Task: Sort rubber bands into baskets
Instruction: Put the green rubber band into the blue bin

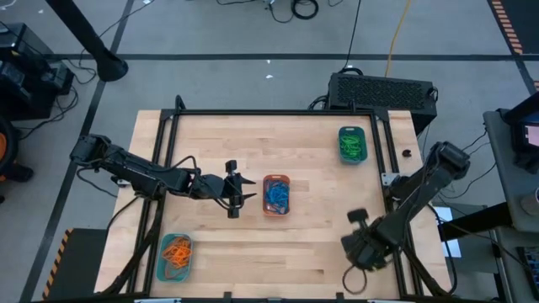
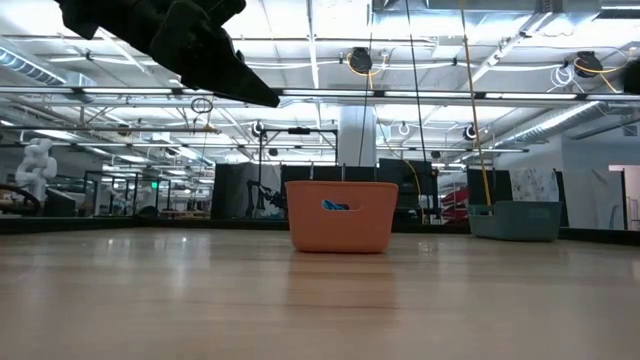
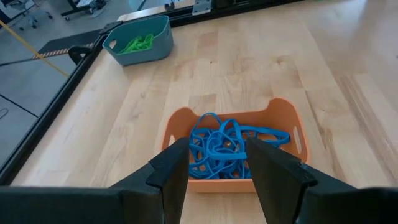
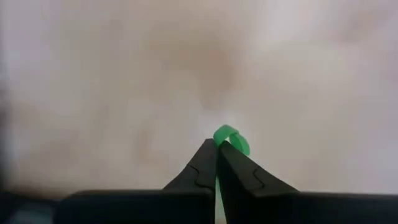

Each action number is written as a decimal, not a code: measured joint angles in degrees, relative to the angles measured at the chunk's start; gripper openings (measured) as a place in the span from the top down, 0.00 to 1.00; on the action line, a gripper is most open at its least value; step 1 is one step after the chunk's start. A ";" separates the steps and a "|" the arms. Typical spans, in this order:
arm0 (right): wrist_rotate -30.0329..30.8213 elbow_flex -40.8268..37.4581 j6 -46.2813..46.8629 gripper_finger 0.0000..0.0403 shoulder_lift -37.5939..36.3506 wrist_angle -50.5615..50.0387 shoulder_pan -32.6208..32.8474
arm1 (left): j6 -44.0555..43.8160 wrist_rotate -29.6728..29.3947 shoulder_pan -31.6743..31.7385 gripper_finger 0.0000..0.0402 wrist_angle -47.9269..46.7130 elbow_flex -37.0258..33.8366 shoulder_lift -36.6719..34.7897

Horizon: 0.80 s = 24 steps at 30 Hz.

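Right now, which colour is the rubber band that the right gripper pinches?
Green: the rubber band shows best in the right wrist view.

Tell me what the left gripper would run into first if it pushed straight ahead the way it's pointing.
Most likely the orange basket: the left gripper, open, points at its near wall, with the blue rubber bands just behind. Its height above the table is unclear, so it might pass over the rim.

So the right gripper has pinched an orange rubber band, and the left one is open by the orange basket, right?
Not quite: the band pinched in the right gripper is a green rubber band, as the right wrist view shows. The left gripper is indeed open by the orange basket.
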 joint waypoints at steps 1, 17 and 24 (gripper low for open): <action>3.58 0.00 0.14 1.00 -1.16 -1.00 -0.71 | 0.02 0.02 0.00 0.58 0.00 0.00 0.00; 36.50 -0.06 -7.56 1.00 -11.11 -15.32 -38.24 | -1.42 0.02 0.00 0.58 -0.01 0.00 0.00; 36.13 -6.38 -23.06 1.00 -12.24 -10.71 -63.16 | -1.49 0.02 -0.04 0.58 -1.57 0.00 0.00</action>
